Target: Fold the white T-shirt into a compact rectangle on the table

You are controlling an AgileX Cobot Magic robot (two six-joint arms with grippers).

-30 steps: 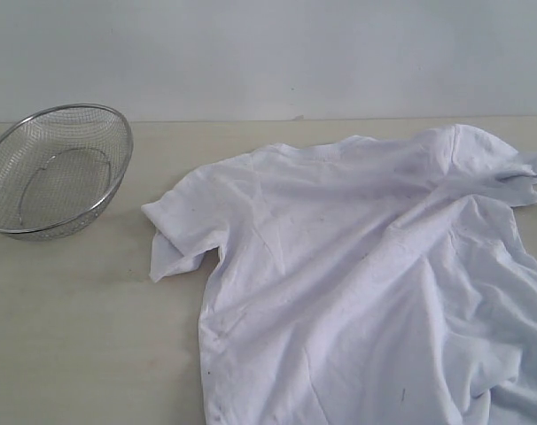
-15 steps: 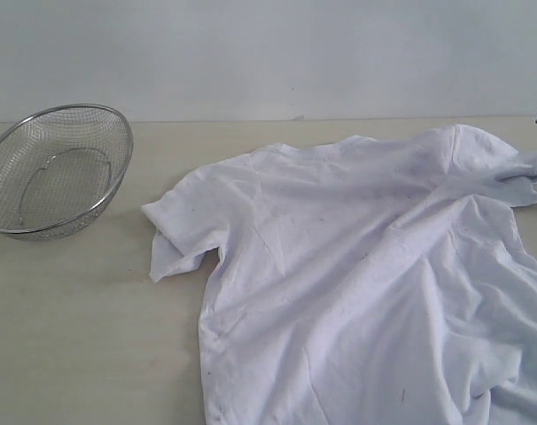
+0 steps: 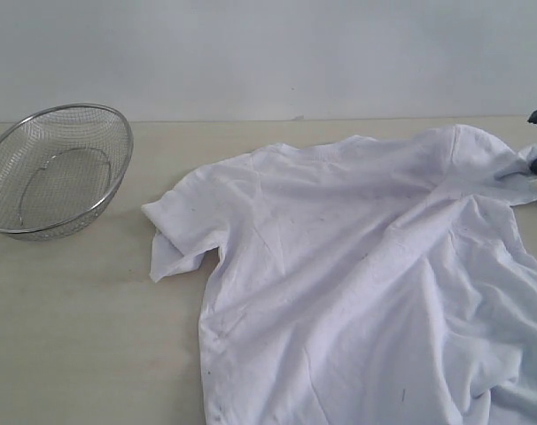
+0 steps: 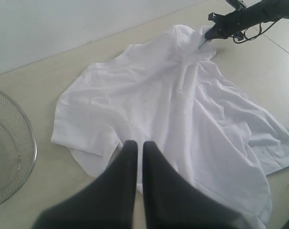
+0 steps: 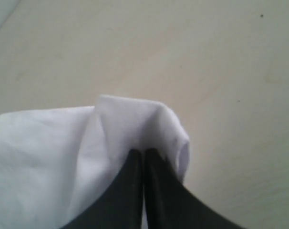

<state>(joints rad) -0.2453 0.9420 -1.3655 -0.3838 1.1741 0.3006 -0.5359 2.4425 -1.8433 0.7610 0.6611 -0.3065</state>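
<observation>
Pinching a sleeve of the white T-shirt (image 3: 357, 266) spread on the counter (image 3: 73, 336), the right jaws are clamped together, the left jaws meet on nothing, and a mesh bowl (image 3: 56, 168) sits well apart.

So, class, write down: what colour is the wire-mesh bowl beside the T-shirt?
The mesh bowl is silver, shiny metal; it shows best in the exterior view.
</observation>
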